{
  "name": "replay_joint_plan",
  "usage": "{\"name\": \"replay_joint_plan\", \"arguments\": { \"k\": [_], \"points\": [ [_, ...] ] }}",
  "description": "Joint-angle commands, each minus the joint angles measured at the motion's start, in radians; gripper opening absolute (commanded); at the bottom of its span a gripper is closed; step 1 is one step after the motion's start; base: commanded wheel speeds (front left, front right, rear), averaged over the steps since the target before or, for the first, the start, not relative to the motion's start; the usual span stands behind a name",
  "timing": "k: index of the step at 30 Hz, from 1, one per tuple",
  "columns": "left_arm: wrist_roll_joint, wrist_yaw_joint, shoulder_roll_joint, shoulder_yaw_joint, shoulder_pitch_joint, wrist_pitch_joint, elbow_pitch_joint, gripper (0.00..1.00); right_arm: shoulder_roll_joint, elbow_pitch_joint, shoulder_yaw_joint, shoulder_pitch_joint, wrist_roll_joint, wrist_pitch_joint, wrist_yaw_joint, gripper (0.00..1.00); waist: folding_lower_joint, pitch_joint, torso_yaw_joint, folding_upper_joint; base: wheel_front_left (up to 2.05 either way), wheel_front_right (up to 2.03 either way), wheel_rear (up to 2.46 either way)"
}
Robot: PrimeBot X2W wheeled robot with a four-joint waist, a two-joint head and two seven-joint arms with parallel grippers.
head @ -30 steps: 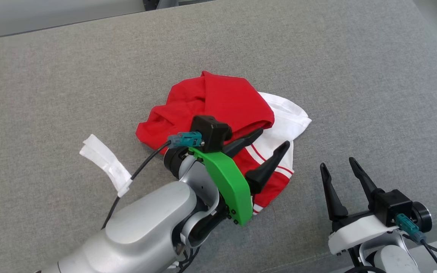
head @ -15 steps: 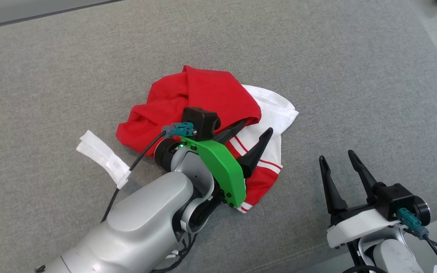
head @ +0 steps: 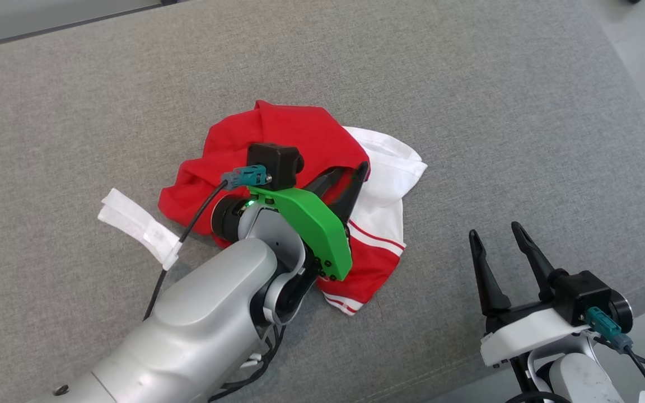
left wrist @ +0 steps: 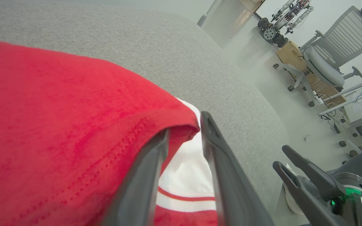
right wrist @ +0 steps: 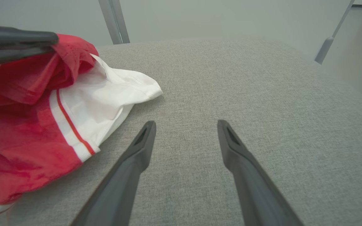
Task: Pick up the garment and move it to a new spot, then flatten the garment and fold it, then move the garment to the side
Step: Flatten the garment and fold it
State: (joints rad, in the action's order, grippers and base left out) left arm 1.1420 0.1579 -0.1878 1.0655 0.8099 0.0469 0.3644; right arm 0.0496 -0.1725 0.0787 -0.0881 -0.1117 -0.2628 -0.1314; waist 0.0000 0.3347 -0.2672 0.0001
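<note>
- Tabletop: grey woven covering, carrying all items listed.
- Garment: red and white, crumpled in a heap near the middle of the head view. The red mass lies from 9 to 12 o'clock and a white panel with thin red stripes from 2 to 5 o'clock. A red corner with a striped hem points to 6 o'clock.
- Left hand: reaches in from 7 o'clock across the heap. The two dark fingers are about half open, closing around the stitched red hem fold where red meets white at the heap's 2 o'clock edge. In the left wrist view the fold sits between the fingertips, with the white panel beneath.
- Green cover: on the left wrist, over the heap's lower half.
- Black cable: runs from a teal plug on the left wrist toward 7 o'clock, with a white tape strip wrapped on it at the heap's 9 o'clock.
- Right hand: at 4 o'clock of the heap, well apart from it, fingers spread and holding nothing, over bare grey covering.
- Office chair and cardboard box: on the floor beyond the tabletop edge, at 2 o'clock in the left wrist view.
</note>
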Motion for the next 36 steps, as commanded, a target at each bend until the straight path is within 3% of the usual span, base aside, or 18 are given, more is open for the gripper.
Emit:
{"name": "replay_joint_plan", "arguments": {
  "k": [1,3,5,9,14,22,25,30,33,36],
  "points": [
    [0.010,0.006,0.002,-0.009,0.005,0.007,0.017,0.42,0.002,0.000,0.001,-0.006,-0.004,-0.003,0.001,1.00,0.0000,-0.002,-0.004,-0.0001,0.00,0.00,0.00],
    [0.013,0.006,0.010,-0.011,0.004,0.011,0.035,0.31,0.002,-0.002,0.001,-0.006,-0.003,-0.003,0.001,1.00,0.0000,-0.005,-0.009,-0.0001,0.00,0.00,0.00],
    [0.017,-0.001,0.016,-0.014,0.003,0.018,0.050,0.00,0.002,-0.004,0.002,-0.005,-0.003,-0.003,0.001,1.00,0.0000,-0.008,-0.014,-0.0001,0.00,0.00,0.00],
    [0.011,-0.021,0.024,-0.025,0.016,0.047,0.045,0.00,0.002,-0.005,-0.007,0.005,-0.002,-0.003,0.001,1.00,0.0000,-0.021,-0.012,-0.0001,0.00,0.00,0.00],
    [0.043,-0.040,0.001,-0.091,0.055,0.065,-0.072,0.00,0.001,-0.009,-0.036,0.038,0.011,-0.003,0.001,1.00,0.0000,-0.050,0.025,-0.0001,0.00,0.00,0.00],
    [0.064,-0.020,-0.094,-0.174,0.250,-0.067,-0.222,0.00,0.002,-0.022,-0.022,0.036,0.019,-0.003,0.001,1.00,0.0000,-0.107,0.068,-0.0001,0.00,0.00,0.00],
    [0.107,-0.038,-0.132,-0.236,0.370,-0.149,-0.278,0.00,0.002,-0.029,-0.018,0.034,0.023,-0.003,0.001,1.00,0.0000,-0.130,0.078,-0.0001,0.00,0.00,0.00],
    [0.167,-0.090,-0.232,-0.321,0.397,-0.190,-0.333,0.00,0.002,-0.033,-0.030,0.048,0.021,-0.003,0.001,1.00,0.0000,-0.152,0.091,-0.0001,0.00,0.00,0.00],
    [0.182,-0.117,-0.373,-0.330,0.280,-0.207,-0.378,0.00,0.002,-0.027,-0.034,0.054,0.006,-0.003,0.001,1.00,0.0000,-0.154,0.087,-0.0001,0.00,0.00,0.00],
    [0.211,-0.103,-0.537,-0.332,0.071,-0.186,-0.421,0.00,0.002,-0.027,-0.038,0.064,-0.003,-0.003,0.001,1.00,0.0000,-0.150,0.085,-0.0001,0.00,0.00,0.00]
  ]
}}
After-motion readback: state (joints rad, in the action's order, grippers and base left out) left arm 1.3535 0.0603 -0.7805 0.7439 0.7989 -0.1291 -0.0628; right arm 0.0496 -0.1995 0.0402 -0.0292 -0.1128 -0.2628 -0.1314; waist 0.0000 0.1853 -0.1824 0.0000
